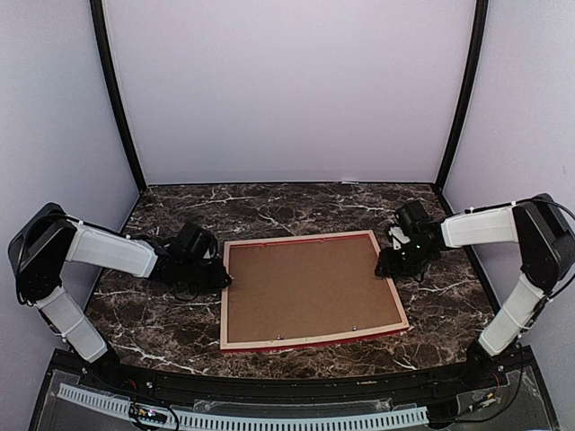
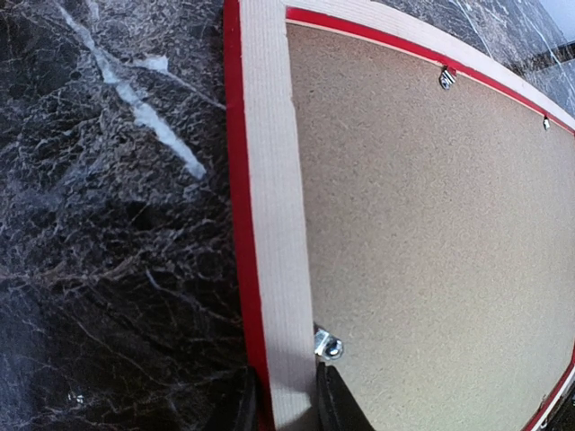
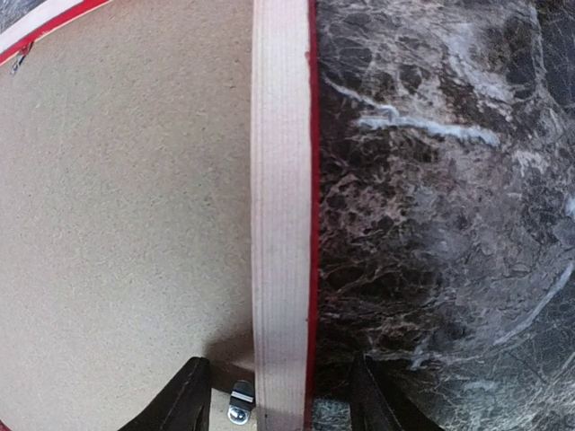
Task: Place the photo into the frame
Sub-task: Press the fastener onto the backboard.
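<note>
The frame (image 1: pixel 314 339) lies face down in the middle of the table, pale wood back up, red edges showing. A plain brown backing board (image 1: pixel 310 287) fills its opening. The photo is not in view. My left gripper (image 1: pixel 223 278) is shut on the frame's left rail (image 2: pixel 269 180), one finger on each side of it, in the left wrist view (image 2: pixel 286 409). My right gripper (image 1: pixel 386 265) is open and straddles the frame's right rail (image 3: pixel 280 180) with a gap on both sides, in the right wrist view (image 3: pixel 278 404).
Small metal tabs (image 2: pixel 327 344) hold the board along the inner edge; one (image 3: pixel 241 400) sits by my right gripper's inner finger. The dark marble table (image 1: pixel 171 323) surrounds the frame. Pale walls stand at the back and sides.
</note>
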Motion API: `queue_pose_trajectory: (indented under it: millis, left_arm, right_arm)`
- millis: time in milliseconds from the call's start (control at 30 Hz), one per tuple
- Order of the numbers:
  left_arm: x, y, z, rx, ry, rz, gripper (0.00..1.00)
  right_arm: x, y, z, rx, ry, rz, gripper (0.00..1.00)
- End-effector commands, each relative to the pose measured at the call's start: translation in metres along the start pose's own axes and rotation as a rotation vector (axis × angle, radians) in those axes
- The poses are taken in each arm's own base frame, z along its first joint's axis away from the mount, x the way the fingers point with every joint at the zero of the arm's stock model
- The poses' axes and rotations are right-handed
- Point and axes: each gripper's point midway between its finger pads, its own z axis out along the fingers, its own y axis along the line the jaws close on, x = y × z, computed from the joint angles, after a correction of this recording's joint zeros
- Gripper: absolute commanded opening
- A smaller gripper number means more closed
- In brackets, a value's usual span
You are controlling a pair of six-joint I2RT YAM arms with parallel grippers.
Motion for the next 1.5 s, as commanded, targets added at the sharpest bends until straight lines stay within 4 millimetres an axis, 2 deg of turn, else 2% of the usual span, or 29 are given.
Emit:
queue_pose_trajectory:
  millis: [0,233,567,1033,1467]
  left_arm:
    - [0.032,0.023,0.005,-0.067,0.097,0.011,0.19]
    - [0.032,0.023,0.004,-0.070,0.092,0.016,0.20]
    - [0.032,0.025,0.003,-0.075,0.092,0.016,0.20]
    - [0.033,0.025,0.004,-0.077,0.094,0.013,0.20]
    - [0.030,0.021,0.003,-0.061,0.085,0.004,0.23]
  right_arm:
    - [0.005,-0.006,-0.002,0.023,-0.001,0.006,0.50]
    - [0.009,-0.006,0.002,0.021,0.015,-0.002,0.35]
    - [0.017,-0.007,0.003,0.015,0.047,-0.038,0.27]
    - [0.025,0.007,0.007,-0.095,0.095,-0.059,0.20]
    - [0.021,0.011,0.002,-0.250,0.097,0.034,0.18]
